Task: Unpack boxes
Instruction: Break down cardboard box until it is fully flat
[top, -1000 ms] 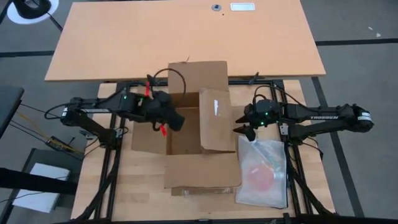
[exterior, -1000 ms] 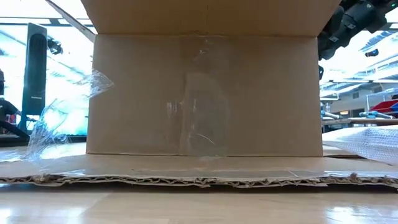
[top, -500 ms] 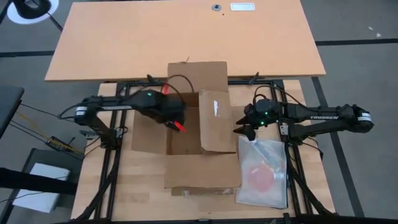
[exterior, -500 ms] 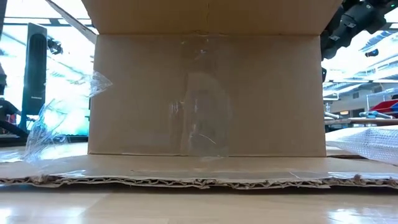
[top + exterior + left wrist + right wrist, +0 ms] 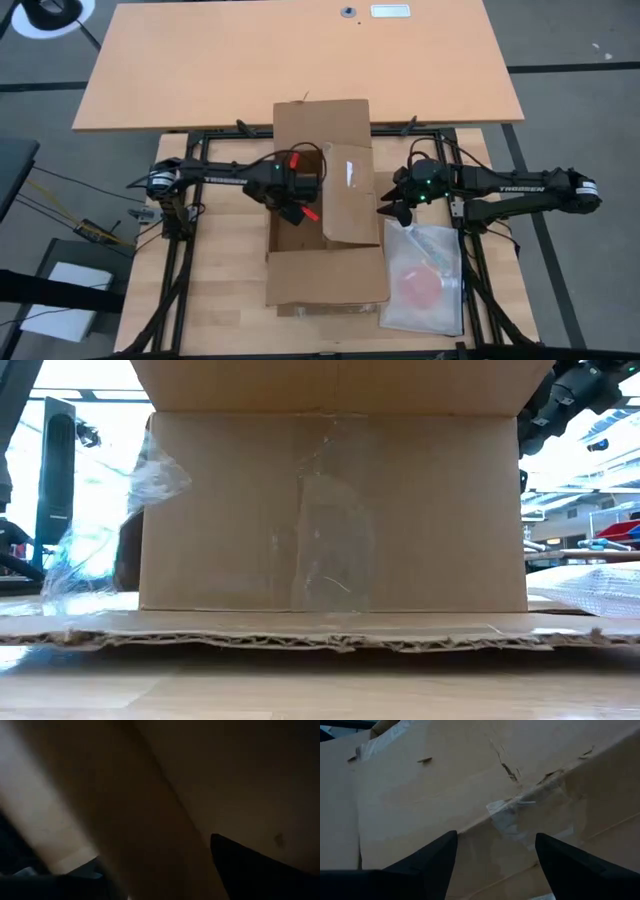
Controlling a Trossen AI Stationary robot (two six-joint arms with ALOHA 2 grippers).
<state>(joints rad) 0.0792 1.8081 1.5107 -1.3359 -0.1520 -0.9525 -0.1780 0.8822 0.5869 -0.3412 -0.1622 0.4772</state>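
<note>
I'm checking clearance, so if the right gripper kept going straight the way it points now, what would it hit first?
Most likely the cardboard box: the right gripper, jaws open, faces its taped flap edge close ahead, though exact depth is unclear.

Plain brown corrugated carton (image 5: 325, 215), glossy clear tape streaks down its front. Clear bag (image 5: 425, 280) with a red round patch inside, bubble texture. 2 black arms, red tabs on the left gripper (image 5: 300, 200). Pale wood-grain table (image 5: 220, 300); tan desk (image 5: 300, 60) beyond.
</note>
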